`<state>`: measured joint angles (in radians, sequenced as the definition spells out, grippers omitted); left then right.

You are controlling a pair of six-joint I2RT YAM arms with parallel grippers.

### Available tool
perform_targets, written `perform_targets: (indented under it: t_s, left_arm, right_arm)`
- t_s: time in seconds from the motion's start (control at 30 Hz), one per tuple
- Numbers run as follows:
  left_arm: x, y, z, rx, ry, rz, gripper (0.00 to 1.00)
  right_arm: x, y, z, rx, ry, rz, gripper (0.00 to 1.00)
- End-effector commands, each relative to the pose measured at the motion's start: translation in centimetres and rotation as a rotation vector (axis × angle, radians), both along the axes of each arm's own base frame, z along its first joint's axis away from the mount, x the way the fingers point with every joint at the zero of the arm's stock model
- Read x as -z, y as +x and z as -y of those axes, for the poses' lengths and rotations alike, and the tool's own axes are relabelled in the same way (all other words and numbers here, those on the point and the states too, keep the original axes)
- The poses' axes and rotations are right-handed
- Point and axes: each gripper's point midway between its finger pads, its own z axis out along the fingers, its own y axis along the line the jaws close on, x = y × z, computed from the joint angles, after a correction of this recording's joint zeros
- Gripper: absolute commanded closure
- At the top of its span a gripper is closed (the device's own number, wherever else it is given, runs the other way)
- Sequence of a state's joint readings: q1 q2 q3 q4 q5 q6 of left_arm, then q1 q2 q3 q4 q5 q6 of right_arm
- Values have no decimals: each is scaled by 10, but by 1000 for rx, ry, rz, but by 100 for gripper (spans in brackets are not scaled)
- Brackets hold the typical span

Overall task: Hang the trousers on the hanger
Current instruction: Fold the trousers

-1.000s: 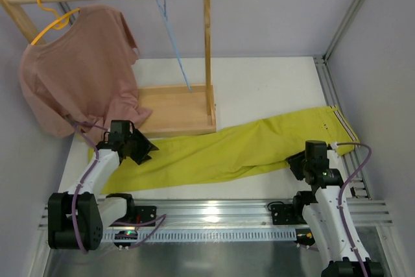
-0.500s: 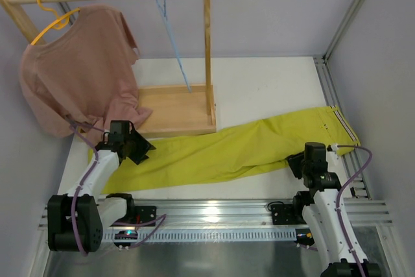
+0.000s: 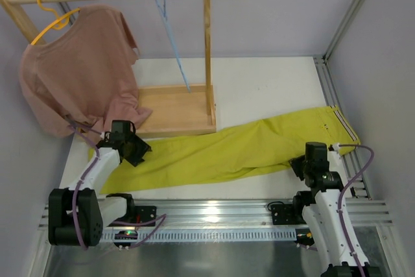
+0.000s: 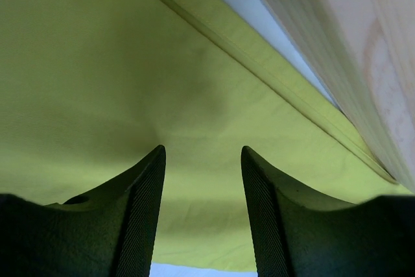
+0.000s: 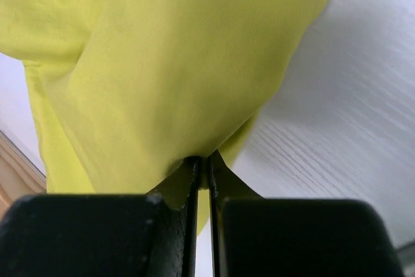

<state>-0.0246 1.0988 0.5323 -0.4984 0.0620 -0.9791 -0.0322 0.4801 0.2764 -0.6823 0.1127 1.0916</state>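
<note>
The yellow-green trousers (image 3: 220,150) lie flat across the table, legs to the left, striped waistband at the right. The light-blue hanger (image 3: 174,43) hangs from the wooden rail, apart from both arms. My left gripper (image 3: 137,149) stands open over the leg ends; in the left wrist view its fingers (image 4: 146,205) straddle flat trousers cloth (image 4: 97,76) with nothing pinched. My right gripper (image 3: 299,164) is at the trousers' near edge close to the waist. In the right wrist view it (image 5: 208,163) is shut on a fold of the yellow cloth (image 5: 162,63).
A wooden rack with a flat base (image 3: 172,109) and an upright post (image 3: 208,50) stands behind the trousers. A dusty-pink T-shirt (image 3: 78,69) on a yellow hanger (image 3: 53,17) hangs at its left end. Metal rails (image 3: 214,215) run along the near table edge.
My right gripper has shut on the trousers' edge near the waist. The left gripper has shifted slightly over the leg ends and stays open.
</note>
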Motion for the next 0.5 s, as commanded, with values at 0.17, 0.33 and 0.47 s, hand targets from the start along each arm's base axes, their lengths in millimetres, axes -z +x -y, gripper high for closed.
perform_targets:
  t_s: [0.17,0.33,0.47]
  left_arm:
    - [34,-16,-56,-110,168,-230,48]
    - [47,-21,-68,-156,166,-296,48]
    - [52,-23,-75,-193,154,-316,48]
  right_arm:
    - [-16,-19,19,-83,-157,-213,96]
    - [-27,-28,27,11,-161,-202,96]
    - [-48,-37,36,90,-182,-123,96]
